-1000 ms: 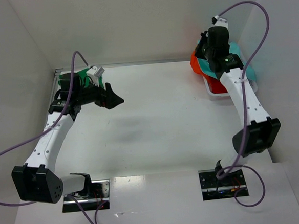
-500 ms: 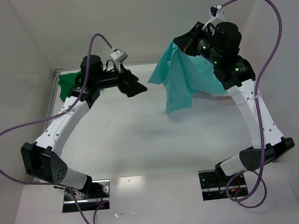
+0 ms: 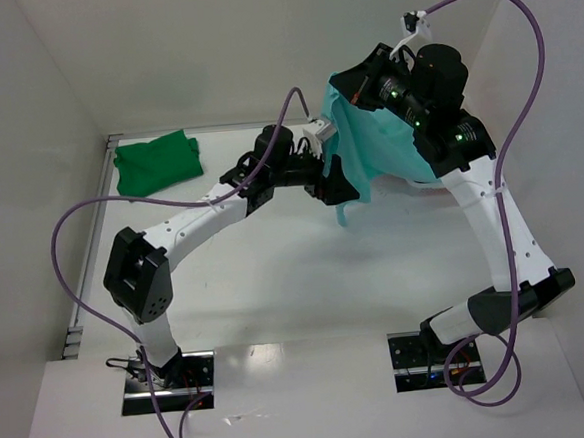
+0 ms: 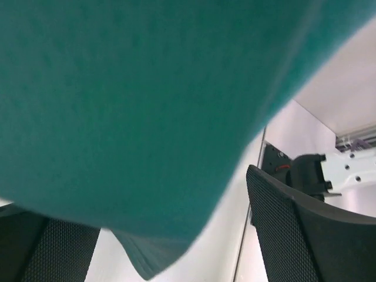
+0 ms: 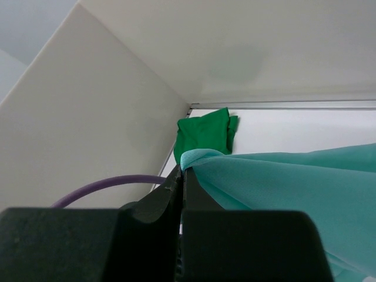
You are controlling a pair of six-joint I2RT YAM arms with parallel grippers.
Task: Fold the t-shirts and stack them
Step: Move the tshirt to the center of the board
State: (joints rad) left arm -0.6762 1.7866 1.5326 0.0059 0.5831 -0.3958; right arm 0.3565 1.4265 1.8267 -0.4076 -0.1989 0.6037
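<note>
Right hand (image 3: 360,87) is gripping the teal shirt (image 3: 372,148) aloft as the left hand (image 3: 337,188), fingers apart, is straddling its hanging edge, seemingly needing to pinch there before spreading it.

The top camera sits above and behind my bases, looking down and forward over the whole table (image 3: 276,270) from well back. The left wrist camera looks out between the spread fingers of my left gripper (image 4: 164,217), so near the light teal t-shirt (image 4: 135,106) that cloth fills most of its view. The right wrist camera looks past my right gripper (image 5: 181,176), pinched on that cloth, toward the far left corner — it shares the dark green t-shirt (image 5: 202,138) with the top view.
</note>
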